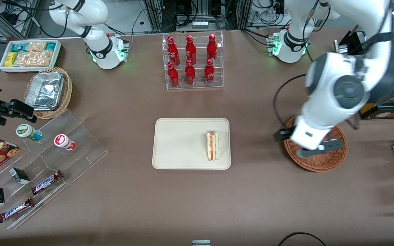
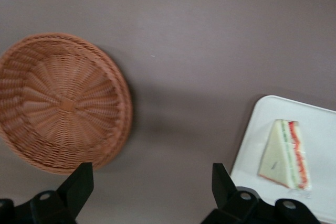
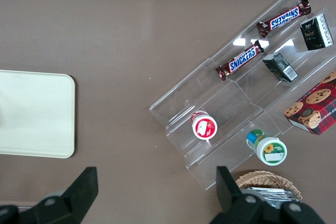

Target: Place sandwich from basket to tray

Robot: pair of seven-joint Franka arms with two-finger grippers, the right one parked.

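Note:
The sandwich (image 1: 212,145) (image 2: 286,156), a pale bread wedge with red, orange and green layers, lies on the cream tray (image 1: 180,143) (image 2: 320,124) at the tray's end nearer the working arm. The reddish-brown wicker basket (image 1: 320,163) (image 2: 63,100) stands beside the tray toward the working arm's end of the table, with nothing in it. My left gripper (image 1: 320,148) (image 2: 151,174) hangs above the basket, open. Only bare table shows between its fingers. A corner of the tray (image 3: 31,114) also shows in the right wrist view.
A clear rack of red bottles (image 1: 193,61) stands farther from the front camera than the tray. Toward the parked arm's end are a stepped acrylic shelf (image 1: 56,150) with snacks, a lighter wicker basket (image 1: 48,92) holding a foil container, and a white bin (image 1: 29,54).

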